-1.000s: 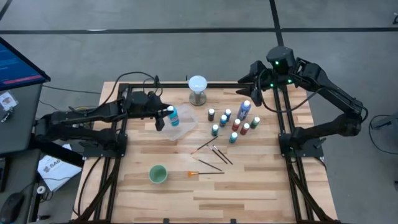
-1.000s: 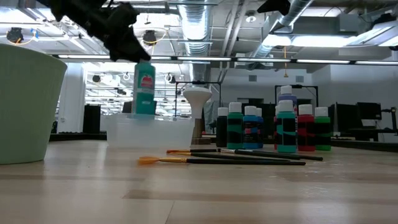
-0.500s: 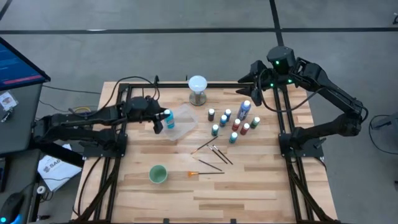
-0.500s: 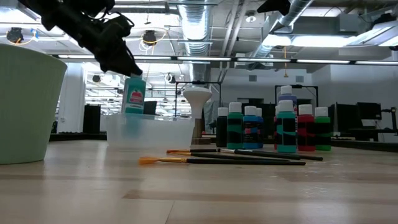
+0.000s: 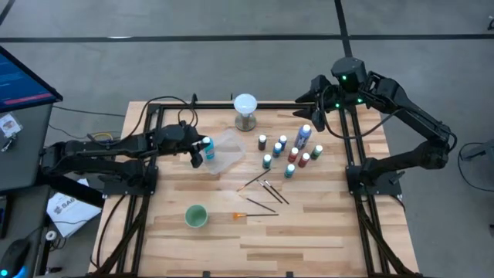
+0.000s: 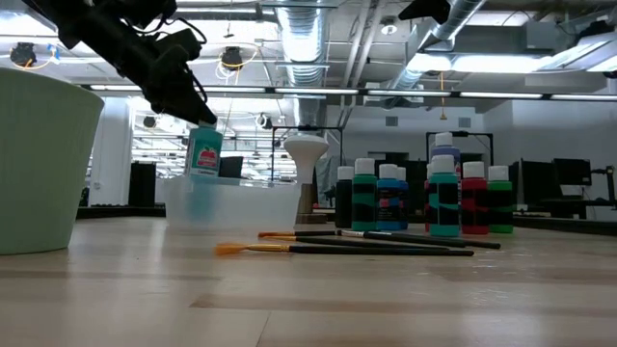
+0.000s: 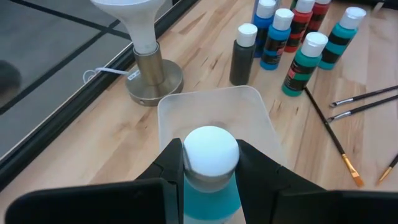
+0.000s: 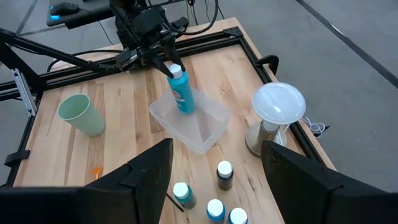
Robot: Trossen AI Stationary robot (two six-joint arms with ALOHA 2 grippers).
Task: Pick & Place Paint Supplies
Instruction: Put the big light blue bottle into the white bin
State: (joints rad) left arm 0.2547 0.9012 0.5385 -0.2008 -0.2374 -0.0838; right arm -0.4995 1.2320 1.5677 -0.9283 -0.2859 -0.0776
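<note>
Left fingers [image 7: 208,163] clamp the teal bottle [image 8: 180,92] at its neck (tilted over the clear tray [image 8: 200,127])

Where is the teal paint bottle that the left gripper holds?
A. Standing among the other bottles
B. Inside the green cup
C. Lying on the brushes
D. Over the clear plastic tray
D: the left gripper holds the teal paint bottle over the clear plastic tray.
</note>
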